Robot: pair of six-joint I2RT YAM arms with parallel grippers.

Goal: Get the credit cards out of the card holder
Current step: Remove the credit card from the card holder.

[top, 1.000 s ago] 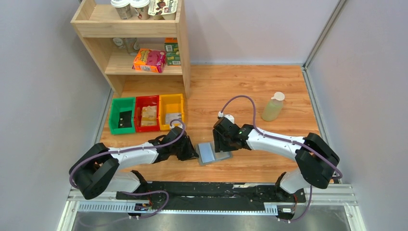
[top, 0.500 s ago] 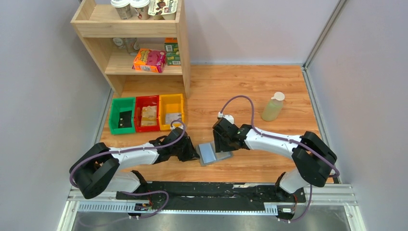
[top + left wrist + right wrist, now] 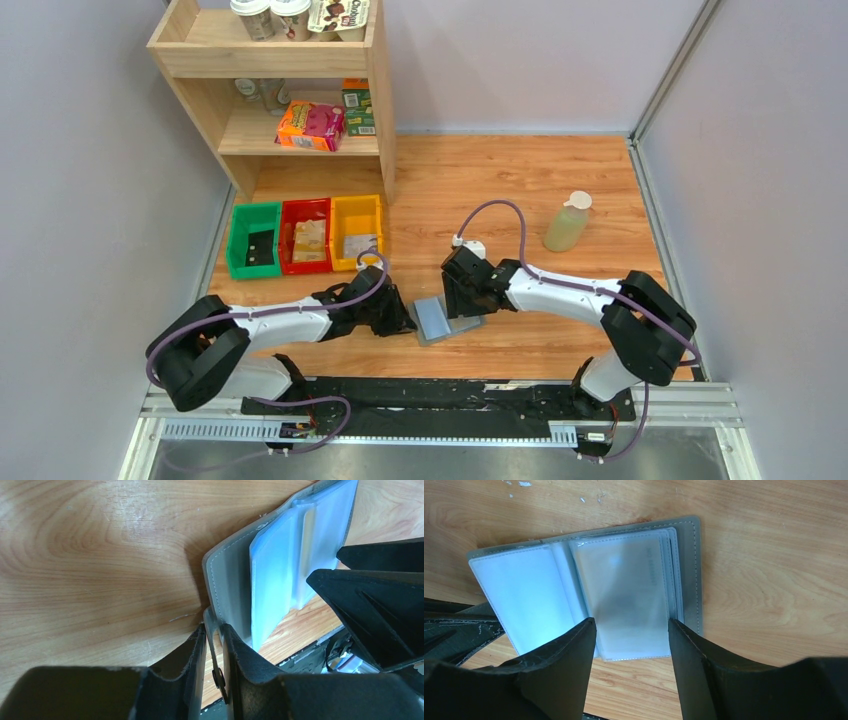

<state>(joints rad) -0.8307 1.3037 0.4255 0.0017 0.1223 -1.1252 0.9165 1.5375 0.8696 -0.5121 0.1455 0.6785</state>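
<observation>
The holder [image 3: 440, 320] lies opened flat on the wooden surface [image 3: 520, 190], directly between the two grippers. The left gripper [image 3: 212, 632] is closed on the holder's tab [image 3: 214, 652]: the grey strap with its dark snap stands edge-on between the two fingers, pinched near their tips. Just beyond those tips the holder's grey cover [image 3: 227, 580] rises at a tilt off the surface, with the pale blue sleeves [image 3: 280, 575] fanned out past it. From above, the left gripper [image 3: 403, 320] sits at the holder's left edge and the right gripper [image 3: 462, 305] over its far right part. The right gripper [image 3: 631, 625] is open, its fingers [image 3: 574, 665] spread partway. They straddle the top frosted sleeve [image 3: 624, 590] of the stack on the holder's right half, one finger at each side of that sleeve's near edge; whether the tips touch it cannot be told. The holder's other half [image 3: 524, 595] lies to one side of that gripper, showing a bright blue-white sleeve. Faint print shows through the frosted sleeve, but whether a card sits inside cannot be told.
</observation>
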